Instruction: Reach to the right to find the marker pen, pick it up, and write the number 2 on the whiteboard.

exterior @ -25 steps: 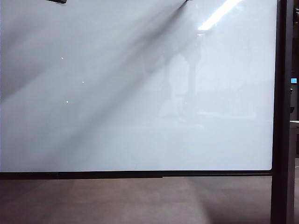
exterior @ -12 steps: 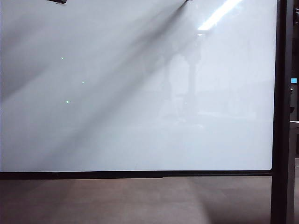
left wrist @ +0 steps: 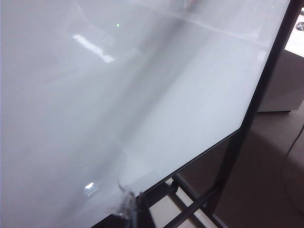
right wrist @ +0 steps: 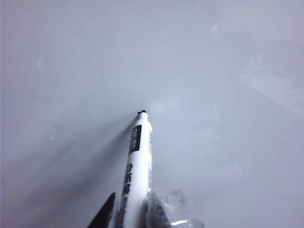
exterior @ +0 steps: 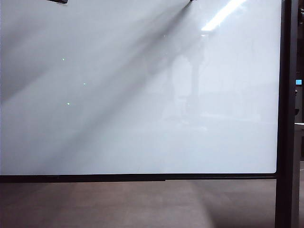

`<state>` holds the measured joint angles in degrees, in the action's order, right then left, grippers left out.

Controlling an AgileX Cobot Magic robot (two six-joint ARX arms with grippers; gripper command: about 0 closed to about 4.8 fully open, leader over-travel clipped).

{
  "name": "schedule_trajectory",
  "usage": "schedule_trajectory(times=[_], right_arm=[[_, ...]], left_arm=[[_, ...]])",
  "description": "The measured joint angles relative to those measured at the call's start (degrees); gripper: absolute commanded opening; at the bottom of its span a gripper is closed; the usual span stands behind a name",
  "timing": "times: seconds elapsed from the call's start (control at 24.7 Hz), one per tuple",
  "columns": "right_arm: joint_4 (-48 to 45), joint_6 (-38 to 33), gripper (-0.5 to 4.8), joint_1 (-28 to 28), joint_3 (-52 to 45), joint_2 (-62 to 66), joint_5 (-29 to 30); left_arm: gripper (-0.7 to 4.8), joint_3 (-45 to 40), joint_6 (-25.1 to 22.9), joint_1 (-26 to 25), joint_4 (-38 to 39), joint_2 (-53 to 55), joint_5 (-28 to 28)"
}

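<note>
Nothing had visibly moved since a second before; the whiteboard [exterior: 142, 118] stayed bare; the right gripper [right wrist: 130, 213] remained clamped low on the marker pen [right wrist: 135, 166], whose dark tip met the board with only a dot of ink; the left gripper [left wrist: 133, 211] hung well above the board's lower edge, its jaws' state unreadable; the pen seemed light, stiff and slippery, best gripped mid-barrel.

Brown floor [exterior: 118, 204] under the whiteboard [exterior: 142, 95] (glossy, black-edged), black stand post [exterior: 287, 118] planted on it.
</note>
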<state>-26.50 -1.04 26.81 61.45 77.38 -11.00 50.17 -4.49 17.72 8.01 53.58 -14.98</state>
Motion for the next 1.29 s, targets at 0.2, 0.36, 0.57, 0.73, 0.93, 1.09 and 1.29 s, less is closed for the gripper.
schedule_trajectory(times=[0.2,0.36,0.57,0.73,0.93,1.09,1.29], right_arm=[[-0.02,0.00,-0.01,0.02,0.00,0.00,-0.42],[-0.11,0.00,-0.01,0.04,0.00,-0.02,-1.70],[-0.13,0.00,-0.01,0.07,0.00,-0.02,-2.47],[-0.15,0.00,-0.01,0.07,0.00,-0.02,-3.02],[-0.17,0.00,-0.01,0.15,0.00,-0.02,-4.46],[-0.17,0.00,-0.01,0.20,0.00,-0.02,-4.63],[-0.17,0.00,-0.01,0.20,0.00,-0.02,-5.81]], left_arm=[[-0.05,0.00,0.00,0.00,0.00,0.00,0.00],[-0.05,0.00,0.00,0.00,0.00,0.00,0.00],[-0.05,0.00,0.00,0.00,0.00,0.00,0.00],[-0.05,0.00,0.00,0.00,0.00,0.00,0.00],[-0.05,0.00,0.00,0.00,0.00,0.00,0.00],[-0.05,0.00,0.00,0.00,0.00,0.00,0.00],[-0.05,0.00,0.00,0.00,0.00,0.00,0.00]])
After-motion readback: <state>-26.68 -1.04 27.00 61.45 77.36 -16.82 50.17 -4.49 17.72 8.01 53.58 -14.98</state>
